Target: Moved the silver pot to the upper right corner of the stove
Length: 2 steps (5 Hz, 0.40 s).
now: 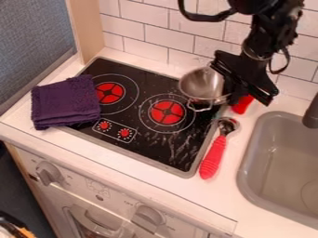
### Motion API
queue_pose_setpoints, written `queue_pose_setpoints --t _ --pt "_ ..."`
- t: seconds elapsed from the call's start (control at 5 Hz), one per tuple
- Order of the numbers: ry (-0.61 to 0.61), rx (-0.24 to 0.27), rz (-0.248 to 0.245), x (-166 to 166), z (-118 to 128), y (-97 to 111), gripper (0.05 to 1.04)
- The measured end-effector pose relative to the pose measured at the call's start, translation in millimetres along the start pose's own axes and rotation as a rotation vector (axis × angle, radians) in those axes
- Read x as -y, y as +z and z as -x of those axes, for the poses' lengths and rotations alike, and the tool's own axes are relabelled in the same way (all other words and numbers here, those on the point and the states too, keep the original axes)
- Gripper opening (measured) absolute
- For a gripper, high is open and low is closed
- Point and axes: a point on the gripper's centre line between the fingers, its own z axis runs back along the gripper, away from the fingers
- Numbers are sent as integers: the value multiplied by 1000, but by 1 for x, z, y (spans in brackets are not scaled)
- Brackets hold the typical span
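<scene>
- Black two-finger gripper [231,88]: hangs over the stove's upper right area, right up against the pot's right side in this view. Can't tell whether it is wide, narrow or clamped on the rim; the black body blocks the contact spot.
- Silver metal pot [200,84] with wire handles: at the upper right corner of the black glass stove [140,149], open top showing. Can't tell if the base sits flat or is slightly raised.
- Step in hand, judged: final placement and let-go; task looks nearly done.
- Doing it well: bring the base down level, confirm full support on the glass, then open gently and back straight up. Sideways drag on exit could tip or spin a light pot.
- Near handle [200,109] points toward the front; avoid snagging either handle on the way out.
- Red object [242,104] just beside the gripper: easy to knock, so keep the opening small.
- Spoon with metal head and red handle [214,158]: along the stove's right edge, in front of the gripper; steer clear.
- Farther out: grey sink [247,174] to the right on the white worktop [214,201], folded purple cloth [65,102] over the stove's left edge.
</scene>
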Motion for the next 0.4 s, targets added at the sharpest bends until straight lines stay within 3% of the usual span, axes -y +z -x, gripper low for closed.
queue_pose_setpoints --t 0.4 --pt "26 -50 -7 0 17 -10 73"
